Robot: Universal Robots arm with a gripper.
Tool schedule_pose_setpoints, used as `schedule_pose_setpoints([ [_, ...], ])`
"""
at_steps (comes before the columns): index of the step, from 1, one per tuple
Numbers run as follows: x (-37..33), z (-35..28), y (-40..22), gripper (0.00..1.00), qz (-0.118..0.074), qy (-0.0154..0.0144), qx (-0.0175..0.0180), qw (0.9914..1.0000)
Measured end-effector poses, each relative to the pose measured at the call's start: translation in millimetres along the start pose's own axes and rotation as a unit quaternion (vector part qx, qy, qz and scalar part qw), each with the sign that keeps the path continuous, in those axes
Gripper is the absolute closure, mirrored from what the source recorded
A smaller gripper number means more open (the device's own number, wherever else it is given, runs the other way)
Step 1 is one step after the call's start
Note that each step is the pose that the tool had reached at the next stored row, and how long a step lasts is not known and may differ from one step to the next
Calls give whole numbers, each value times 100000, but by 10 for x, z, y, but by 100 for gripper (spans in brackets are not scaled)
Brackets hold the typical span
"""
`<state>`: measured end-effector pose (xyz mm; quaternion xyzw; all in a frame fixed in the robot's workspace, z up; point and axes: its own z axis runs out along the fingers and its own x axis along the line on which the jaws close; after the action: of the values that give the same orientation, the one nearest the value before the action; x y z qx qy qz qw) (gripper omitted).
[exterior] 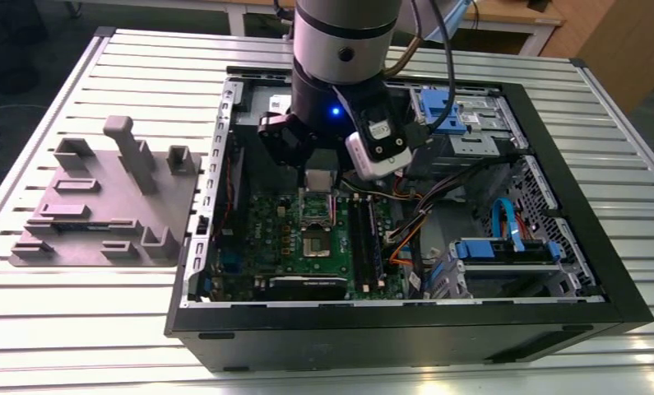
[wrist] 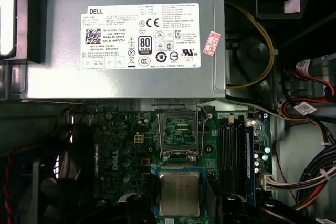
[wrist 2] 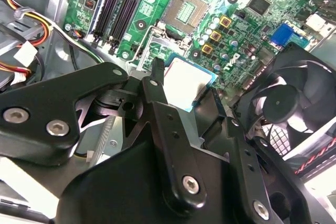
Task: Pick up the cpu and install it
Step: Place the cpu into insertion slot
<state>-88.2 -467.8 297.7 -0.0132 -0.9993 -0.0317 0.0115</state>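
The gripper is clenching the cpu by two opposite edges, its black fingers pressing in on either side of the chip's silvery top. It is holding the chip level just above the green motherboard inside the open computer case, which is lying on its side across the middle of the bench. The cpu is hanging close beside the open, empty socket, which is lying on the side away from the grey power supply, while the grey fixture plate is sitting near the bench's edge on the exterior view's left.
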Motion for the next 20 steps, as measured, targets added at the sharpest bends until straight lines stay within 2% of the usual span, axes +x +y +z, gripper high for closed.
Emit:
schedule_pose_setpoints([
  [6,0,12,-1,53,0,-3,-5,100000],
  [12,-1,25,-2,53,2,-11,149,100000],
  [17,-1,30,-14,53,16,-20,526,99999],
  [20,-3,47,-17,53,14,-22,573,99998],
])
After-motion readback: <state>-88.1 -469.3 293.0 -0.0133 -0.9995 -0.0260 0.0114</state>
